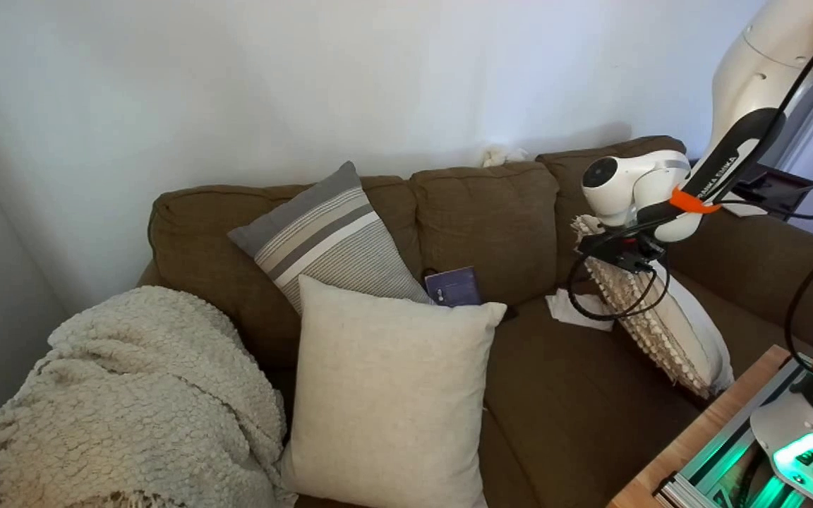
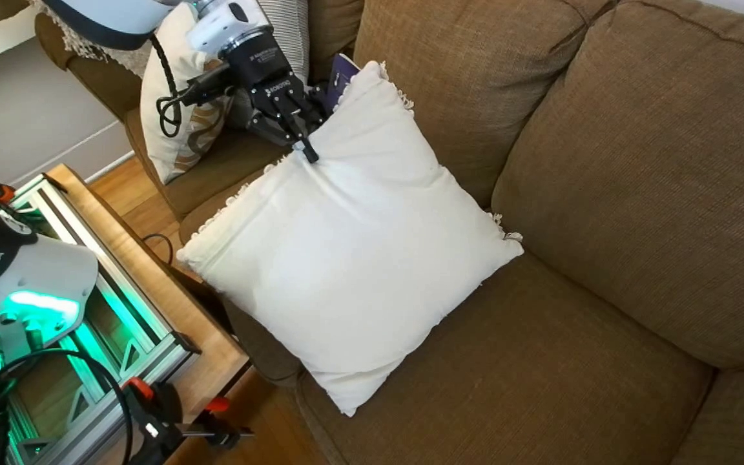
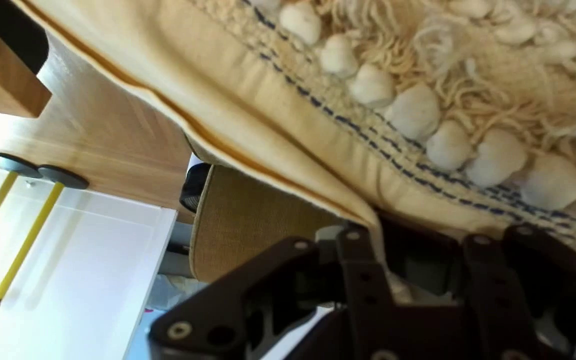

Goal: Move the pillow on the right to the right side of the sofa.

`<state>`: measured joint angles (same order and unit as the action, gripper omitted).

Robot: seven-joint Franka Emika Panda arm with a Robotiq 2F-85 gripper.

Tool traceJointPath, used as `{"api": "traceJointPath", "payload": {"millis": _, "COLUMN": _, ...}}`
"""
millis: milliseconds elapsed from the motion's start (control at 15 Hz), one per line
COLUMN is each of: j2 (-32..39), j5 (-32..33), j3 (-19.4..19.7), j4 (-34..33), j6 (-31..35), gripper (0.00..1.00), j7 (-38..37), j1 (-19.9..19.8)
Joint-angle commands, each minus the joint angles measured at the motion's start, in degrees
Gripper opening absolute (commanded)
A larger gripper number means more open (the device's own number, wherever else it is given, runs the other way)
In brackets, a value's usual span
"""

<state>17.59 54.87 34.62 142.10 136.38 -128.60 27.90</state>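
The cream fringed pillow [image 1: 692,328] is tilted up over the seat of the brown sofa [image 1: 555,395]. Its plain white back [image 2: 372,252] faces an exterior view, with one corner low near the sofa's front edge. I cannot tell how much of it rests on the seat [image 2: 540,374]. My gripper [image 2: 312,143] is shut on the pillow's edge, and folds spread from the fingertip. In the wrist view the pillow's cloth and tufted side [image 3: 248,100] fill the top, and cloth runs between the jaws [image 3: 413,270]. The far finger is hidden behind the pillow in an exterior view.
A larger plain cream pillow [image 1: 389,395] and a grey striped pillow [image 1: 329,233] lean at the sofa's far end. A purple book [image 1: 453,286], white paper [image 1: 579,308] and a fluffy throw [image 1: 145,402] lie there too. The robot's wooden table [image 2: 152,278] stands before the sofa.
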Motion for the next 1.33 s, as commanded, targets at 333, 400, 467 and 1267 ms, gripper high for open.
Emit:
{"api": "traceJointPath", "payload": {"millis": 333, "j2": -13.9, "j5": 5.4, "j3": -12.4, "j4": 1.5, "j6": -2.9, "gripper": 0.02, "j7": -7.7, "j1": -25.7}}
{"api": "traceJointPath", "payload": {"millis": 400, "j2": -16.1, "j5": 4.9, "j3": -12.7, "j4": 1.2, "j6": -3.5, "gripper": 0.02, "j7": -7.0, "j1": -28.1}}
{"api": "traceJointPath", "payload": {"millis": 467, "j2": -18.7, "j5": 4.5, "j3": -12.8, "j4": 1.4, "j6": -4.3, "gripper": 0.02, "j7": -6.9, "j1": -30.2}}
{"api": "traceJointPath", "payload": {"millis": 1267, "j2": -34.3, "j5": -4.7, "j3": -18.6, "j4": -8.2, "j6": -18.9, "gripper": 0.31, "j7": -6.9, "j1": -44.8}}
